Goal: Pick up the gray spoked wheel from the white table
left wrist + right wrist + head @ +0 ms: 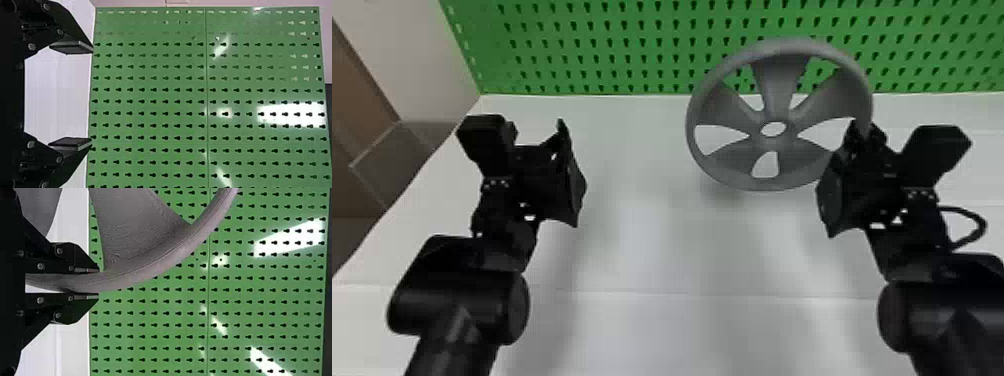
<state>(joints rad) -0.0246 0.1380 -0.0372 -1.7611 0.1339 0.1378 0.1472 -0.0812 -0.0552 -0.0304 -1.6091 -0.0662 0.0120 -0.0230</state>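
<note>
Gray spoked wheel (766,143) is being held at the robot's right side, over the far part of the white table (652,250). Its face is being turned toward the head camera, and its upper part is being seen against the green pegboard (632,50). Whether its lower edge is being supported by the table cannot be told. A soft shadow is being cast on the tabletop below its lower left edge.

Right gripper (866,131): the wheel is being pinched at its rim. In the right wrist view, the rim is being gripped between the two black fingers (88,297), with one spoke showing near the grip.

Left gripper (539,137): well apart from the wheel, it is being held above the left part of the table. In the left wrist view, its fingers (72,47) are being kept wide apart, facing the pegboard.

Surroundings: the back of the table is being bordered by the pegboard. A pale wall (407,60) is being shown beyond the table's far left corner. A loop of black cable (982,225) is being carried beside the right wrist
</note>
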